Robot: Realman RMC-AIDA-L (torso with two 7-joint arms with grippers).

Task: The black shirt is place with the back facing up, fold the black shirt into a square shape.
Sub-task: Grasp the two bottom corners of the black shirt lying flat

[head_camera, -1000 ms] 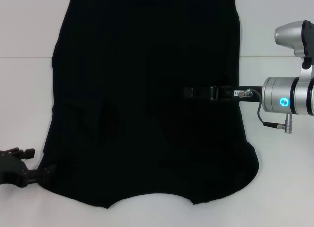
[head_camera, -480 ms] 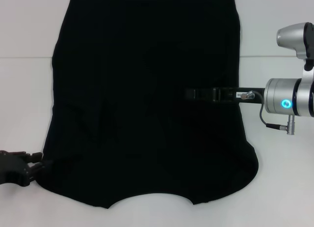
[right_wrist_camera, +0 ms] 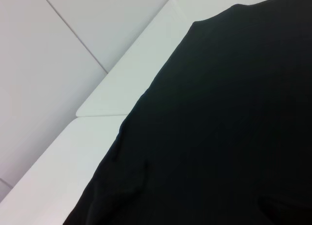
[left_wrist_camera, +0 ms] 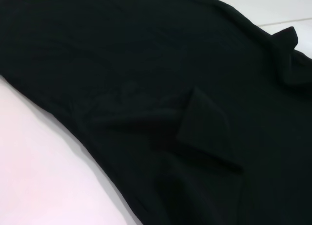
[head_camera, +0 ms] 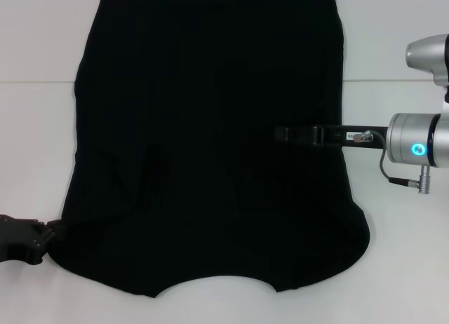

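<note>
The black shirt (head_camera: 210, 149) lies flat, plain, faintly creased. The left claw (head_camera: 42, 238), at 8 o'clock, touches its edge; the right claw (head_camera: 295, 135) is above it at 3 o'clock. The left one's fingers are closing; the right one's finger state I cannot tell.

The view is filled mostly by the black shirt (left_wrist_camera: 146, 64), spread flat on a white table (left_wrist_camera: 39, 176). A small flap of the cloth (left_wrist_camera: 204, 122) is seen folded over on itself near the middle, and another raised fold (left_wrist_camera: 285, 57) is seen towards one corner.
</note>
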